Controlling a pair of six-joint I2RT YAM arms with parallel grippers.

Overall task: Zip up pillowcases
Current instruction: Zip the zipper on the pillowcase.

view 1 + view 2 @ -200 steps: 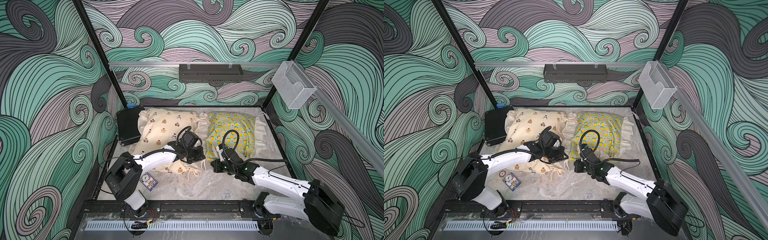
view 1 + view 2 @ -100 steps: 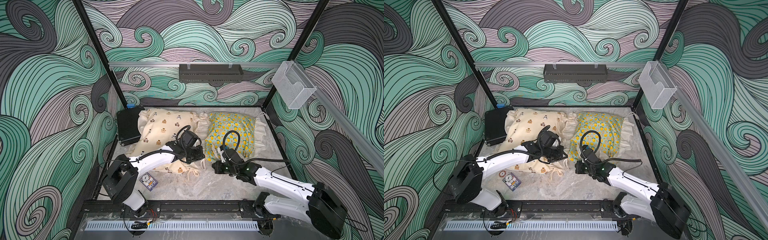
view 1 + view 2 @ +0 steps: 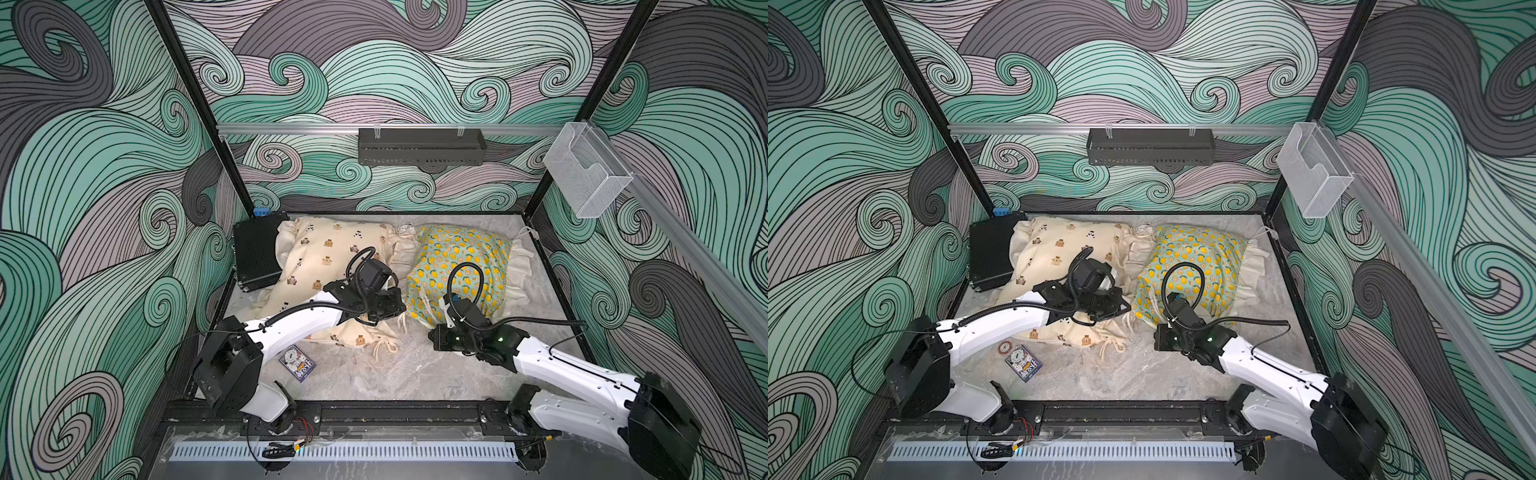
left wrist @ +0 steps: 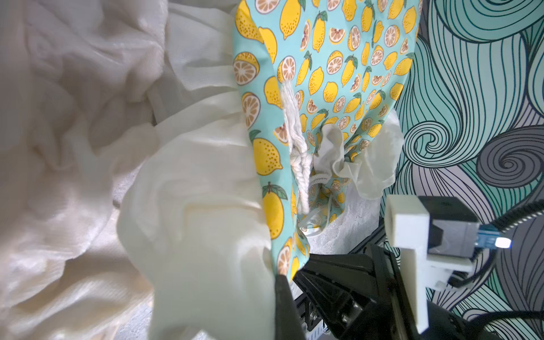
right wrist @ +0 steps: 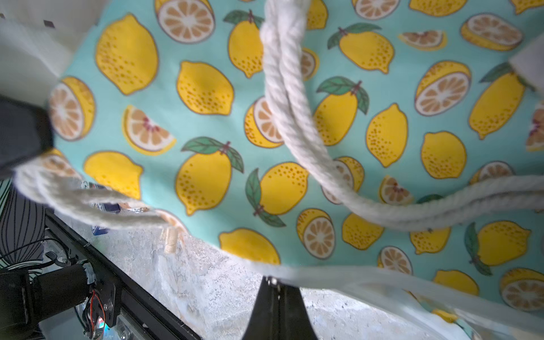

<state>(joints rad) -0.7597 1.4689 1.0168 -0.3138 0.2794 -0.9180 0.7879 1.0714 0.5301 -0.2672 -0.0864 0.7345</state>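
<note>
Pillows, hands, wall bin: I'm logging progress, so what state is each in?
Bear pillow: lying down, stuffed, zip hidden.
Lemon pillow: lying down, stuffed, cords loose, zip hidden.
Left hand: shut, at the lemon pillow's edge.
Right hand: shut, at the lemon pillow's edge.
Clear wall bin: looks empty.

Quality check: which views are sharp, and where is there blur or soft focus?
Both top views: evenly lit, sharp across the bear-print pillowcase and lemon-print pillowcase. Left wrist view: the near cream fabric is soft, the lemon print beyond is crisp. Right wrist view: lemon print sharp, cord slightly soft, pale trim edge blurred.
</note>
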